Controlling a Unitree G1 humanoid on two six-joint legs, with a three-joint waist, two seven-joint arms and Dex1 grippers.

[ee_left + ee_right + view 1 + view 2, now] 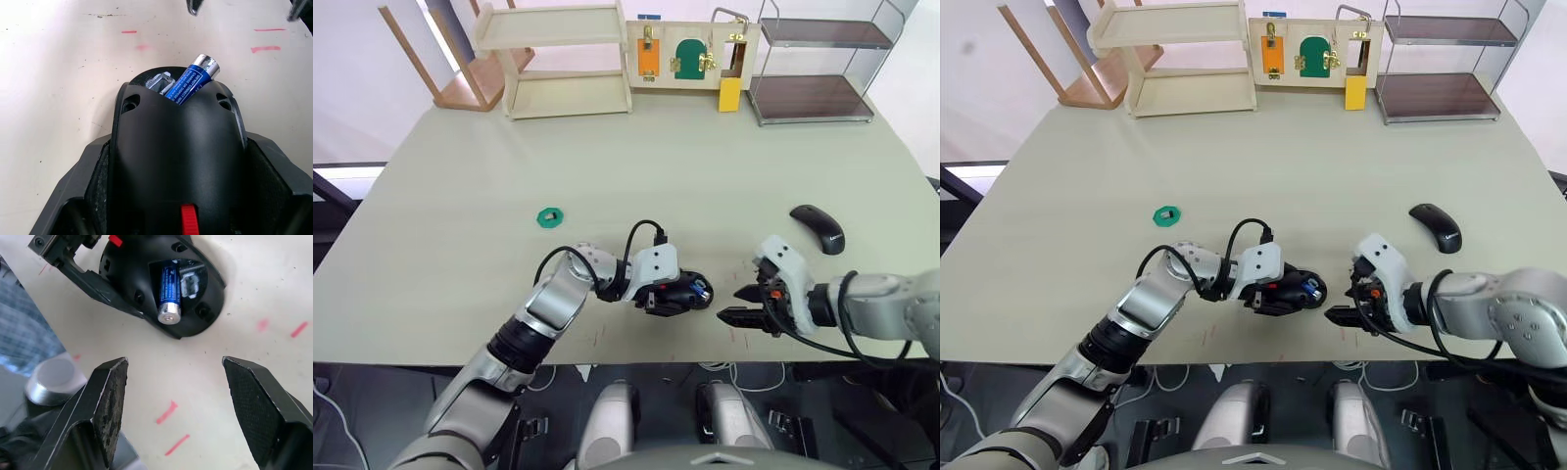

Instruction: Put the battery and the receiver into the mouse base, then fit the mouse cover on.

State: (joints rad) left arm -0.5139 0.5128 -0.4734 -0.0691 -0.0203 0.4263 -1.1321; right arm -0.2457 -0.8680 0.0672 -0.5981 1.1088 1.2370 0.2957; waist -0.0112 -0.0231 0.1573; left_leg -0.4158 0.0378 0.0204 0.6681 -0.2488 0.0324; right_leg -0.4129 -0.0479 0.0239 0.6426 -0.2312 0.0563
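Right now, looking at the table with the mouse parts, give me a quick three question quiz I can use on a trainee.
1. True or false: the battery lies fully seated in the mouse base.
2. Which gripper holds the mouse base? A) left gripper B) right gripper
3. Fill in: the mouse cover lies on the table to the robot's ____.

Key: 1 false, its silver end sticks up out of the hollow. 2 A; the right one is open, empty. 3 right.

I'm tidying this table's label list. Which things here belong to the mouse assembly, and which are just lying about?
Job: mouse base, held by the left gripper; battery sitting tilted in the base; mouse cover on the table; right gripper, open beside the base.

Lying about: green disc, wooden shelf, latch board, wire rack.
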